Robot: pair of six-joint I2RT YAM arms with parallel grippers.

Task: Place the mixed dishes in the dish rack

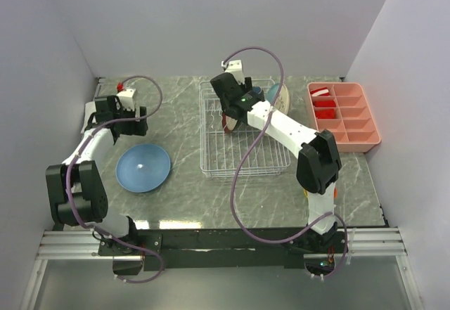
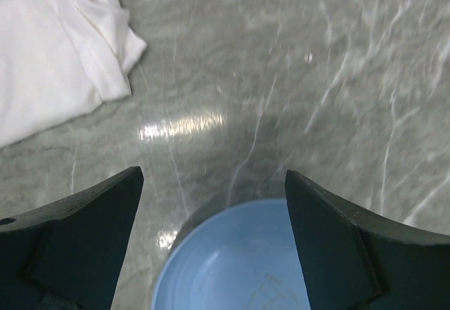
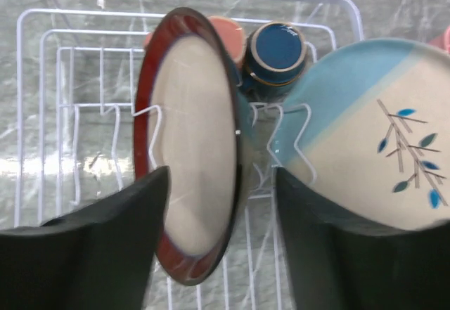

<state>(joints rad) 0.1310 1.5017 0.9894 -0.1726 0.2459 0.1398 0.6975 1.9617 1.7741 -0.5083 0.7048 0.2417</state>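
The dish rack (image 1: 246, 157) is a white wire basket at mid-table, and it fills the right wrist view (image 3: 49, 113). A maroon-rimmed plate (image 3: 190, 148) stands on edge between its prongs, and a red sliver of it shows in the top view (image 1: 225, 125). Behind it are a dark blue mug (image 3: 274, 53) and an orange dish (image 3: 228, 27). A cream-and-light-blue plate (image 3: 373, 134) leans at the right (image 1: 280, 99). My right gripper (image 3: 221, 254) is open, its jaws standing either side of the maroon plate's lower part (image 1: 230, 112). A light blue plate (image 1: 143, 167) lies on the table. My left gripper (image 2: 214, 247) is open and empty above its far edge (image 2: 239, 268).
A white folded cloth (image 2: 56, 43) lies beyond the left gripper. A pink compartment tray (image 1: 344, 113) with red items stands at the back right. White walls close in the table on three sides.
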